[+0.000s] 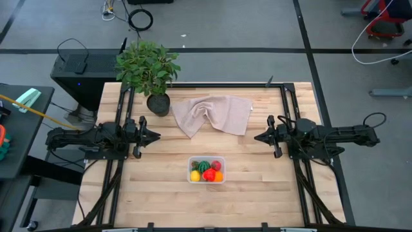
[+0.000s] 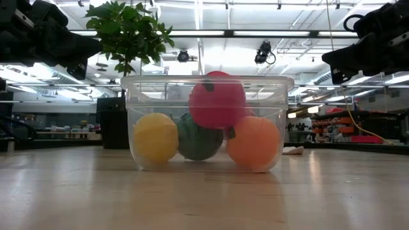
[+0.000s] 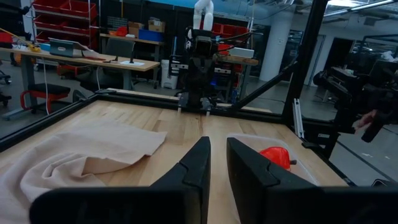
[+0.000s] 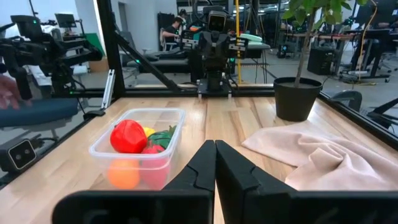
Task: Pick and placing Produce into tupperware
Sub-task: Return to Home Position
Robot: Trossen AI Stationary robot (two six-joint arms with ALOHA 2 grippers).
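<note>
- From table height, the second red piece (image 1: 216, 165) is almost wholly hidden behind its neighbours. What seems to be a sliver of it shows above the orange one.
- Both arms are cut off at that view's upper corners, but their fingertips can be seen there. The left wrist view catches only one red top above the container's rim, and the rest sits behind a finger.
- The tupperware (image 2: 153, 96) stands open-topped towards the table's near edge, midway between the two arms.
- It holds at least six pieces of produce: one yellow piece (image 2: 155, 137), one dark green piece (image 2: 198, 139), a small dark one beside it, one orange piece (image 2: 254, 142) and two red. The upper red piece (image 2: 217, 99) rides on the others and reaches the rim.
- The left gripper (image 1: 156, 136) hangs over the table's left side, pointing right, with a narrow strip of wood visible between its fingers.
- The right gripper (image 1: 256, 136) faces it from the right side, its fingers pressed together on nothing.
- The table (image 1: 161, 193) is pale planked wood.
- One crumpled beige cloth (image 1: 212, 115) lies beyond the container, and one potted plant (image 1: 149, 67) stands at the far left.
- Around the table are a grey floor with cables, workbenches and ceiling lights.
</note>
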